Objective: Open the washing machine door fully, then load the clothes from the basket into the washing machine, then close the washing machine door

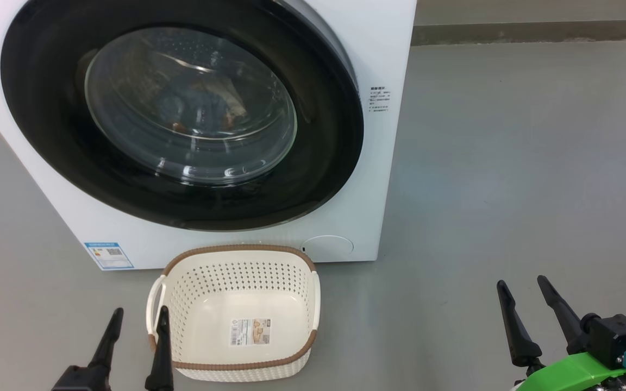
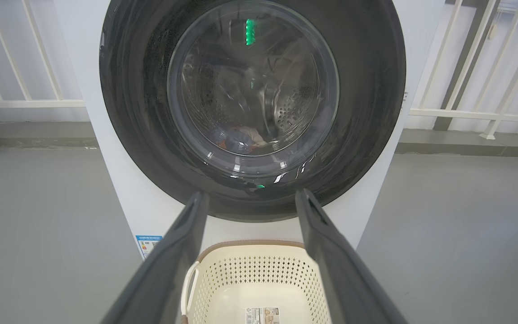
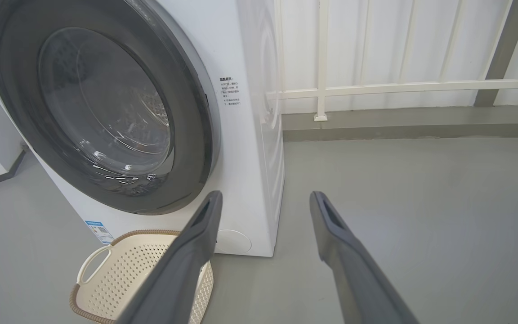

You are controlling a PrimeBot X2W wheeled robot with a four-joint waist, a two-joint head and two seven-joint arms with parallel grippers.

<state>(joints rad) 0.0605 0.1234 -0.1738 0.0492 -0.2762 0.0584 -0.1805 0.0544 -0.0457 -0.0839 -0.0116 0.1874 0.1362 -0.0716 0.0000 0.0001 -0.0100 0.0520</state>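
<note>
The white washing machine [image 1: 378, 136] stands on the floor with its round black door [image 1: 52, 136] shut against the front. Through the glass window the clothes [image 1: 204, 106] lie inside the drum, blue with cream and orange patches; they also show as clothes [image 2: 241, 137] low in the drum in the left wrist view. The white basket [image 1: 302, 282] with a brown rim sits on the floor before the machine, holding just a label. My left gripper [image 1: 138, 316] is open in the air in front of the machine. My right gripper [image 1: 522, 287] is open over bare floor to the right.
Grey floor [image 1: 508, 163] spreads to the right of the machine. A white railing [image 3: 398, 85] and a low kerb [image 3: 412, 121] run behind it. A blue sticker [image 1: 108, 255] marks the machine's lower left corner.
</note>
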